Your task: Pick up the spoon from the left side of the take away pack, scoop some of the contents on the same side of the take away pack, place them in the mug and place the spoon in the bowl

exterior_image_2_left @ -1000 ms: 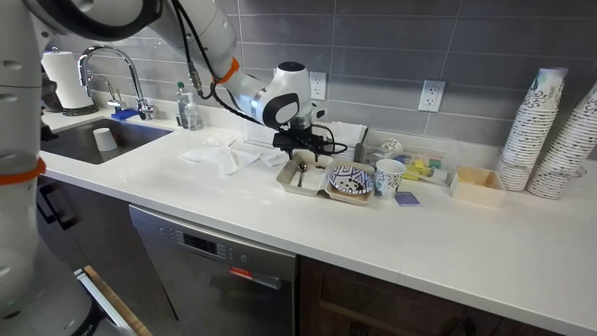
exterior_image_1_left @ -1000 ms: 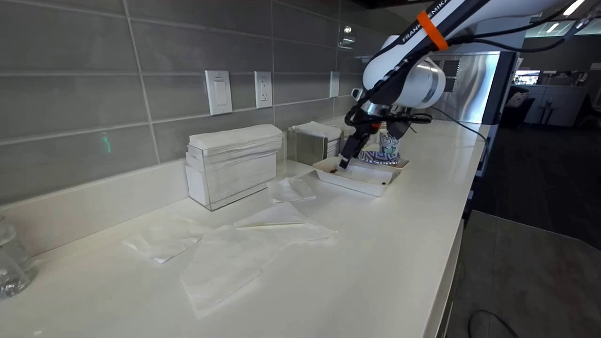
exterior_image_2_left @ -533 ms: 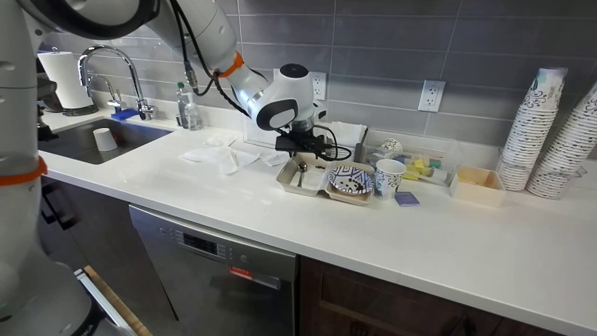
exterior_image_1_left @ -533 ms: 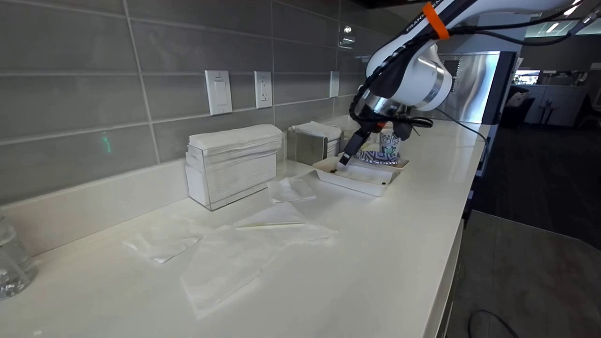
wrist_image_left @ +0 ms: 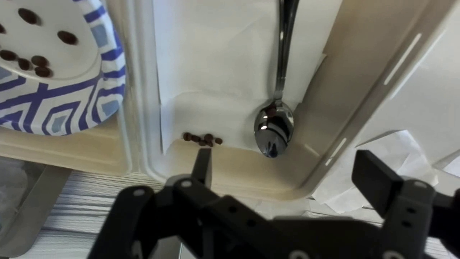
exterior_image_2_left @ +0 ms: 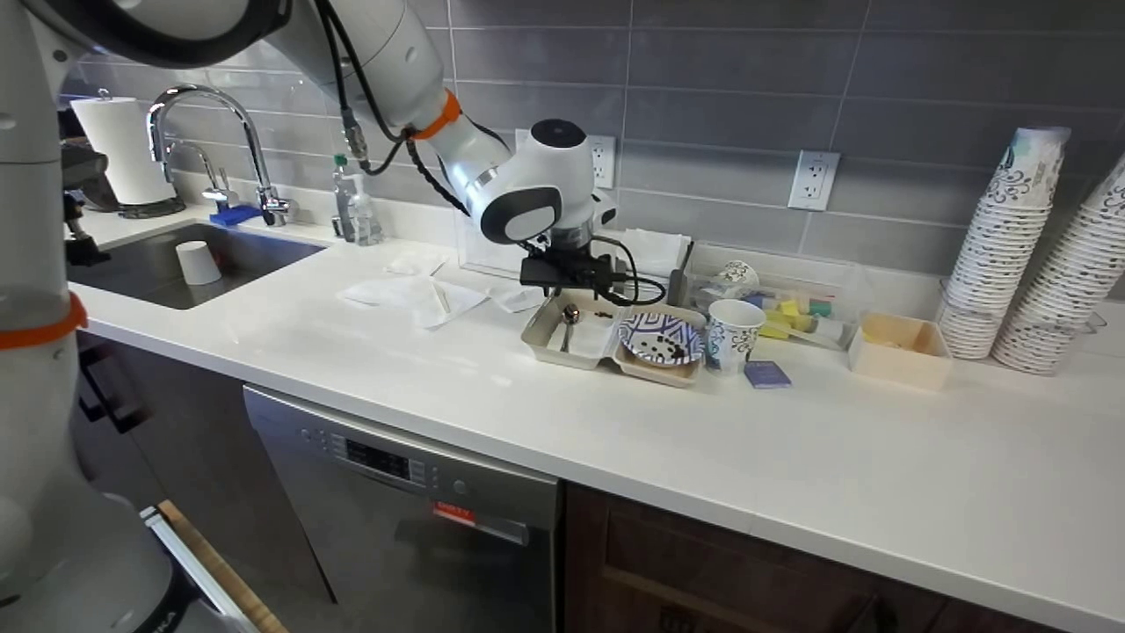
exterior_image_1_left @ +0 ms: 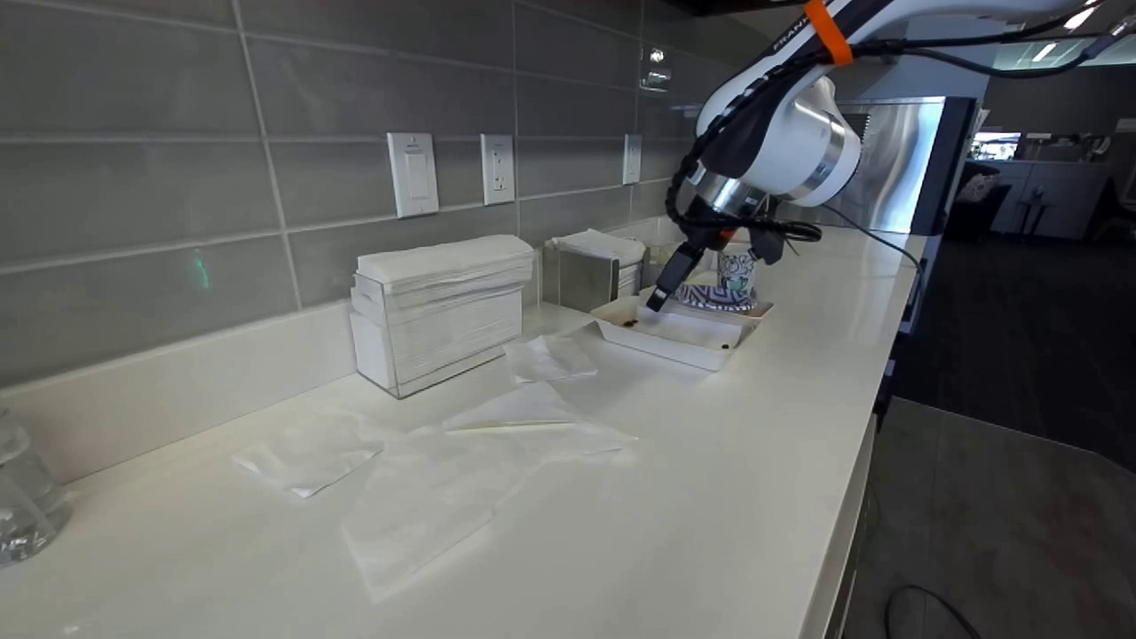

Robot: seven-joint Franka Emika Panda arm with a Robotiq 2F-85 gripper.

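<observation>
The take away pack point(exterior_image_2_left: 562, 359) is a pale, shallow, open two-part tray; its wall also shows in the wrist view point(wrist_image_left: 244, 169). A metal spoon point(wrist_image_left: 275, 126) lies in its left compartment point(exterior_image_2_left: 569, 323), bowl end toward the wall. Several dark beans point(wrist_image_left: 203, 139) lie beside the spoon's bowl end. The blue-and-white patterned bowl point(wrist_image_left: 61, 108) sits in the other compartment point(exterior_image_2_left: 628, 338) with dark beans in it. The patterned mug point(exterior_image_2_left: 734, 338) stands right of the pack, upright. My gripper point(wrist_image_left: 284, 158) is open and empty above the left compartment, its fingers to either side of the spoon's bowl end.
Napkin holders point(exterior_image_1_left: 444, 311) stand along the wall behind the pack. Loose napkins point(exterior_image_2_left: 422, 294) lie left of it. A clear bin point(exterior_image_2_left: 791, 308) of packets, a beige box point(exterior_image_2_left: 901, 356) and tall cup stacks point(exterior_image_2_left: 993, 272) stand to the right. The sink point(exterior_image_2_left: 176, 281) is far left.
My gripper has tilted and risen slightly, shifting a little to the right in an exterior view. The spoon, pack, bowl and mug have not moved.
</observation>
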